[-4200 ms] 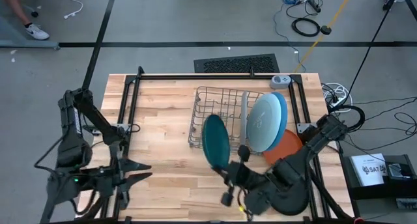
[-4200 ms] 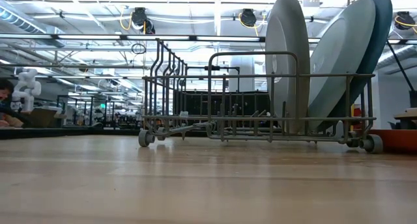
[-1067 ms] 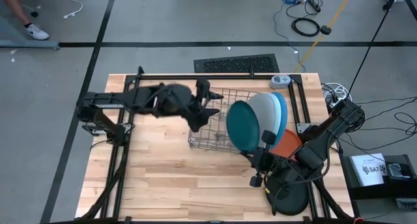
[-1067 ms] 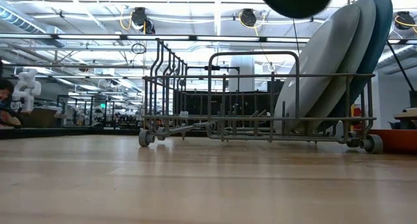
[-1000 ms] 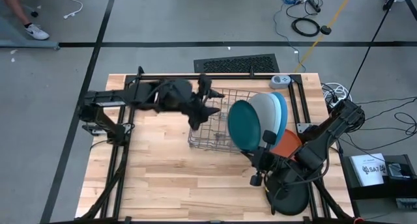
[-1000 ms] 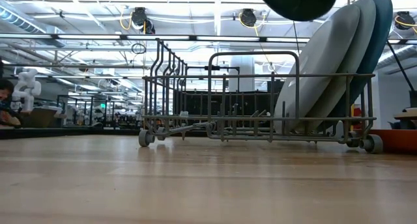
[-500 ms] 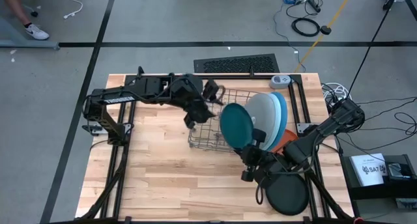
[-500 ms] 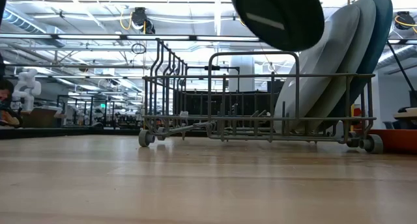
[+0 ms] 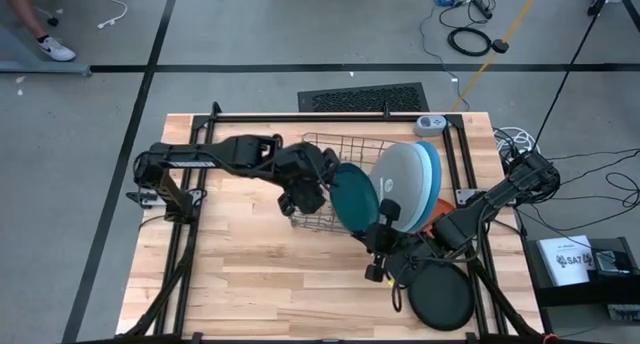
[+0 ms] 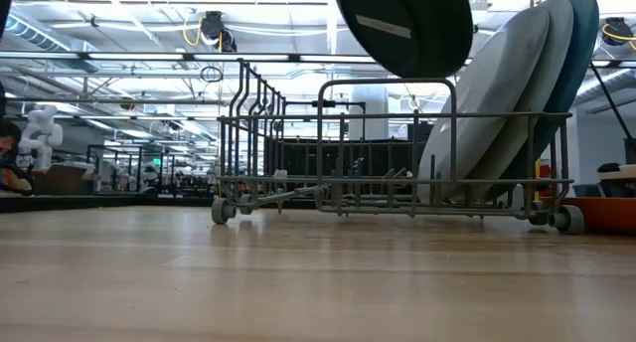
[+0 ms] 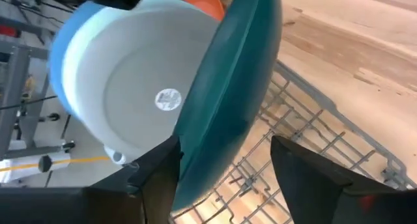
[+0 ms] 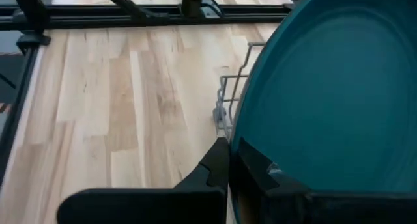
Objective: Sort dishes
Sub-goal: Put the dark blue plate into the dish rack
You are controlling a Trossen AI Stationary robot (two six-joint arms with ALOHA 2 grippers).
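A teal plate (image 9: pixel 355 197) stands on edge above the wire rack (image 9: pixel 318 154), with my right gripper (image 9: pixel 383 227) shut on it. The low view shows the teal plate (image 10: pixel 402 24) above the rack's top wires. My left gripper (image 11: pixel 225 146) reaches in from the table's left and is open, one finger on each side of the plate's rim (image 11: pixel 215 139). Grey and blue plates (image 9: pixel 408 182) lean in the rack's right end. An orange plate (image 9: pixel 445 216) and a black plate (image 9: pixel 443 300) lie flat on the table. My right gripper pinches the teal plate's rim (image 12: pixel 244 142) between its two fingers, at the plate's near-right edge. The fingers come at it from the table's near right. The plate is lifted clear, on edge and tilted. Whether my left gripper's fingers (image 11: pixel 159 165) touch the plate, I cannot tell.
The rack's left part (image 9: pixel 310 144) holds no plates. Bare wooden table (image 9: pixel 250 264) lies to the left and near side of the rack. A metal frame (image 9: pixel 330 116) runs around the table's far edge and sides.
My right gripper has carried the teal plate toward the table's far side, over the rack's middle, still lifted and on edge. My left gripper has stretched toward the right and far side until its fingers flank the plate's rim.
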